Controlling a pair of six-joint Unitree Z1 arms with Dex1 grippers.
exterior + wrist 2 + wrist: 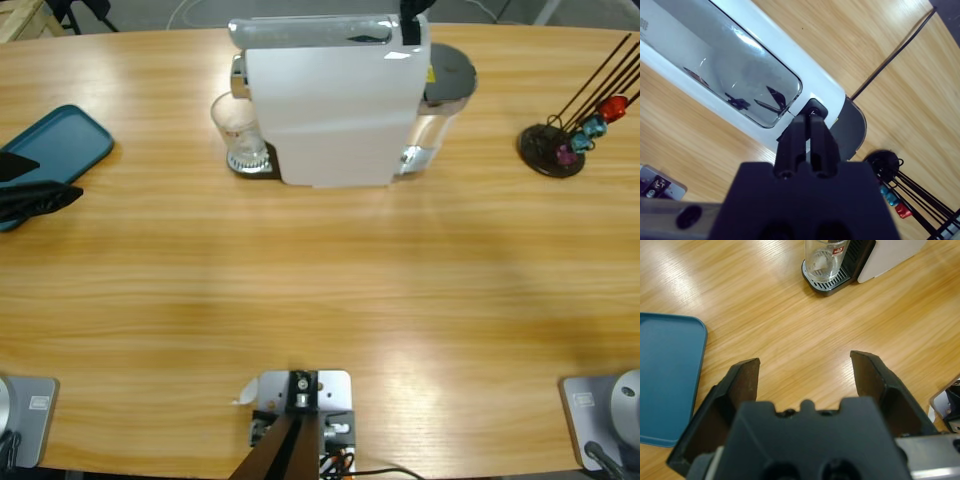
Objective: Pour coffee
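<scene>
A: Entry, left to right. Far left on the counter (320,290): blue tray (55,150), nothing on it. Left gripper (805,372) hovers by the tray's inner edge, jaws spread wide, nothing between them. It looks along the counter towards the glass (238,130), well apart from it.

B: Glass position?

A: Upright on the machine's drip grille (832,282), at the left end of the white coffee machine (330,100). It looks empty and clear; no coffee visible in it.

B: Right gripper?

A: Right gripper (809,131) is over the top of the machine, jaws pressed together with nothing between them, tips at a small dark button (813,106) at the end of the silver top panel (740,75). Whether the tips actually touch the button, I can't tell. In the high view only a black piece of that arm shows at the machine's top right.

B: Far right?

A: Capsule stand (555,148) with a few coloured capsules, near the counter's right edge, well apart from the machine.

B: Step in hand?

A: Judgement: starting the brew. The glass is already placed, the cup still dry.

B: Next move calls for?

A: A short, straight press on the button without sliding off it or nudging the machine. The left gripper should stay clear of the glass until coffee has run.
</scene>
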